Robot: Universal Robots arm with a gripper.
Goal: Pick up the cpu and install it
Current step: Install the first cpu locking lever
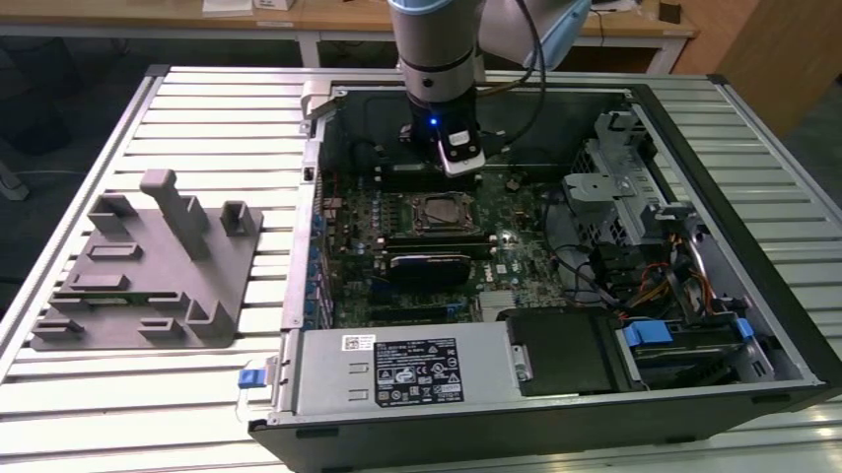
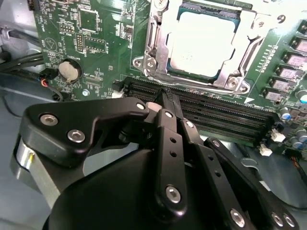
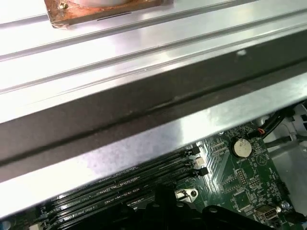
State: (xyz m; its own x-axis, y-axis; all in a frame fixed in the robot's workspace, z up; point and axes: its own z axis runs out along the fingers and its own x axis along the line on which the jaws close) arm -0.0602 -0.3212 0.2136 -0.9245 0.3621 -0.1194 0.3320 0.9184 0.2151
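The cpu (image 2: 204, 43), a silver-grey square chip, lies flat inside the metal-framed socket (image 2: 152, 57) on the green motherboard. In the exterior view the cpu (image 1: 441, 210) sits mid-board within the open computer case. My gripper (image 2: 164, 98) hangs above the memory slots (image 2: 216, 112) just beside the socket, its black fingers (image 2: 169, 124) drawn together and shut, with nothing visible between them. Seen in the exterior view, the gripper (image 1: 456, 163) hovers a little behind the socket, above the board.
A grey fixture plate (image 1: 145, 266) with upright pegs lies on the slatted table at the exterior view's left. The case holds a power supply (image 1: 394, 370), drive bays (image 1: 632, 197) and cables. The case wall (image 3: 144, 110) runs close by; a coin cell (image 2: 69, 71) sits near the socket.
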